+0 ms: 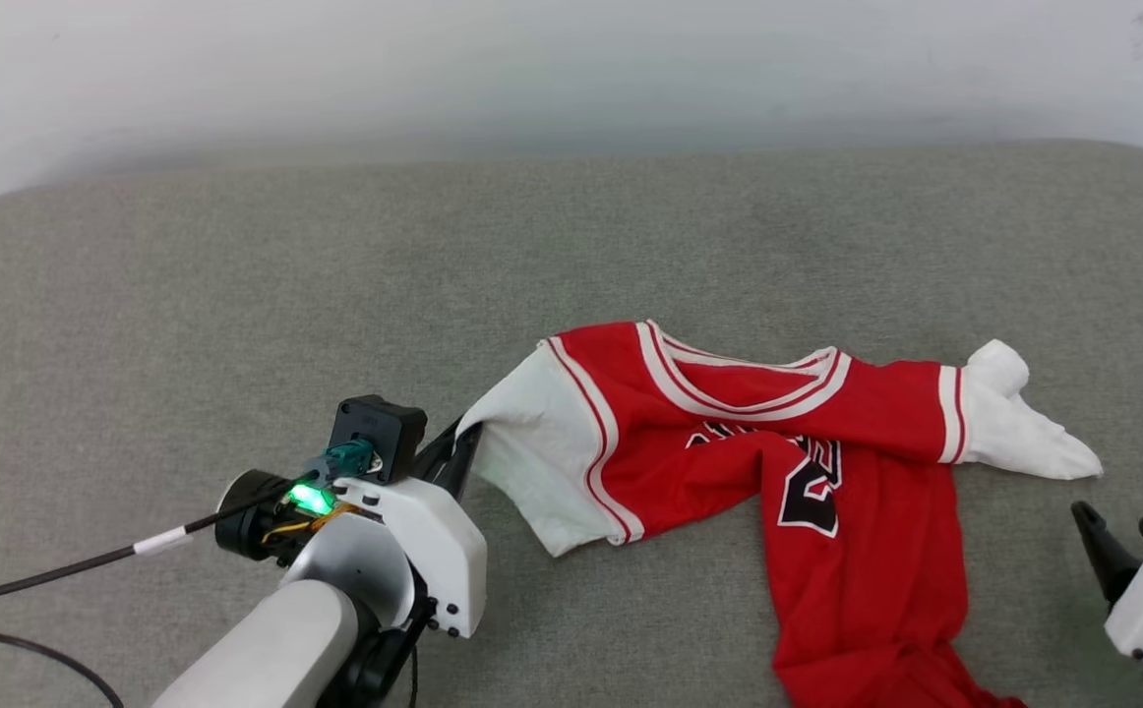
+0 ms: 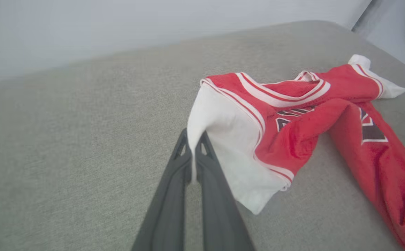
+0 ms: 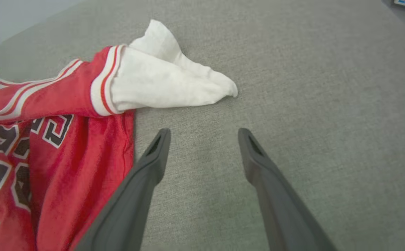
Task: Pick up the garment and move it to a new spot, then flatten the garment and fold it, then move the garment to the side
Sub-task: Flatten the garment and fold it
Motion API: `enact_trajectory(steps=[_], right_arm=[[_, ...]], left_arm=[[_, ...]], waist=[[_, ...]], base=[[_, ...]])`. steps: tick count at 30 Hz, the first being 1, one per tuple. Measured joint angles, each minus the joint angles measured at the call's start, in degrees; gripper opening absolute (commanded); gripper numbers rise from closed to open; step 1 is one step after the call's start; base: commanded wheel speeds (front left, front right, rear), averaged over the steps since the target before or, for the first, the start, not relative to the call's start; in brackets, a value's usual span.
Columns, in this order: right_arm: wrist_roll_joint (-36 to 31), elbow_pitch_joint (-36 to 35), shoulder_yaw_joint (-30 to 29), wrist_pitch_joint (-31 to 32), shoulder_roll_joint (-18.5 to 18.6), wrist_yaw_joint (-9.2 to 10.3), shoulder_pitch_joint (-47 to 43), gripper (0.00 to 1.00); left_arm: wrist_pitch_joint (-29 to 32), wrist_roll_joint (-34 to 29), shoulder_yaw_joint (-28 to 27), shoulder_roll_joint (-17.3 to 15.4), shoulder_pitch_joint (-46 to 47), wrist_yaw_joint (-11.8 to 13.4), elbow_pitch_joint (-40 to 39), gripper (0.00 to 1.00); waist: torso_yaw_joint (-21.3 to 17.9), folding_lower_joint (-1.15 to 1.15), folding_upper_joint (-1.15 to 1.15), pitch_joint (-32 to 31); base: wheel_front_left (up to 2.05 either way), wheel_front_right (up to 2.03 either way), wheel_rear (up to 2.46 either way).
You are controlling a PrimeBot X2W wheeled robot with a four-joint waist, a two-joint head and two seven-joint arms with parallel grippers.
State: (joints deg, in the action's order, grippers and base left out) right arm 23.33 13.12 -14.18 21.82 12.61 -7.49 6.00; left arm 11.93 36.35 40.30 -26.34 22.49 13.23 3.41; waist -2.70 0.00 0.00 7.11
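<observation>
The garment (image 1: 788, 433), a red jersey with white sleeves and black lettering, lies crumpled on the grey cushion; its lower part trails off toward the front edge. My left gripper (image 1: 463, 433) is shut on the tip of the white sleeve (image 2: 220, 139) on the left, which shows pinched between the dark fingers (image 2: 174, 181) and lifted slightly. My right gripper (image 1: 1117, 536) stands open at the lower right, just in front of the other white sleeve (image 3: 160, 83), touching nothing. In the right wrist view its fingers (image 3: 146, 174) spread wide over bare cushion beside the garment (image 3: 49, 146).
The grey fabric surface (image 1: 335, 275) stretches wide to the left and back, ending at a pale wall (image 1: 571, 69). A black cable (image 1: 70, 570) runs from my left wrist off the left edge.
</observation>
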Motion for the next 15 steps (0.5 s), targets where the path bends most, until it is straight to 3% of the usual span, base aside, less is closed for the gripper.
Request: enact_trajectory(steps=[6, 15], right_arm=[[0.9, 5.4, -2.4, 9.7, 2.6, -0.01, 6.8, 1.00], [1.8, 14.5, -2.0, 15.9, 5.0, -0.01, 17.8, 1.00]], left_arm=[[-1.7, -2.1, -0.2, -0.3, 0.7, 1.0, -5.0, 0.00], [-2.1, -3.4, 0.2, -0.1, 3.4, 0.9, -7.0, 0.00]], waist=[[1.5, 0.00, 0.00, 2.6], [3.8, 0.00, 0.00, 8.7]], base=[[0.00, 0.00, 0.00], [0.00, 0.00, 0.00]])
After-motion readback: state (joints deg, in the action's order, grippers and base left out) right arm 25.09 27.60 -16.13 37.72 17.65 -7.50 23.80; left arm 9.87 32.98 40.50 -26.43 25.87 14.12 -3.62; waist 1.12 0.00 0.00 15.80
